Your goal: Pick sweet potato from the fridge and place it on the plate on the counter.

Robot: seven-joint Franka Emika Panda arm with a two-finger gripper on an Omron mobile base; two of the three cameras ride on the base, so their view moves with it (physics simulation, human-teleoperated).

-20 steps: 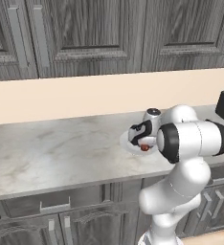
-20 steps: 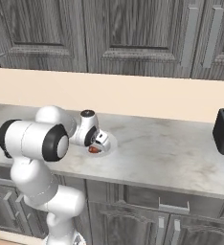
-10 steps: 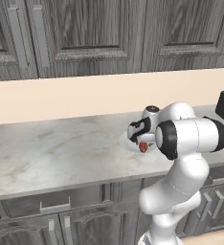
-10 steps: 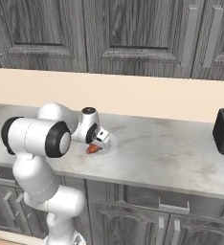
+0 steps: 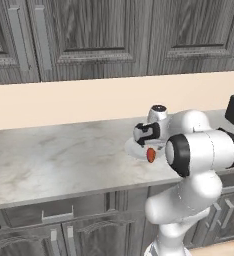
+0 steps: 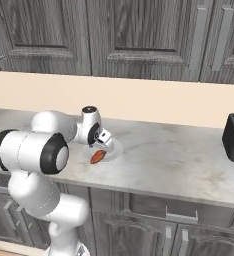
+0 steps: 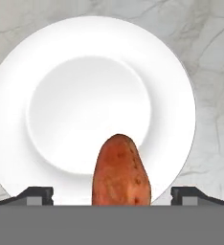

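Sweet potato (image 7: 121,171), tapered, above round plate (image 7: 47,72)

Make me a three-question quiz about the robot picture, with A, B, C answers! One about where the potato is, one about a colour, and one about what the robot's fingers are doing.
1. Where is the sweet potato?
A. On the floor
B. At the plate, on the counter
C. In a sink

2. What colour is the plate?
A. White
B. Blue
C. Green

3. What are the robot's fingers doing?
A. Squeezing the sweet potato
B. Shut tight with nothing between them
C. Spread open, not touching the sweet potato

Answers:
1. B: the sweet potato lies across the near rim of the plate, which sits on the marbled counter.
2. A: the plate is plain white all over.
3. C: in the hand view the fingers stand far apart, with bare plate showing on both sides of the sweet potato.
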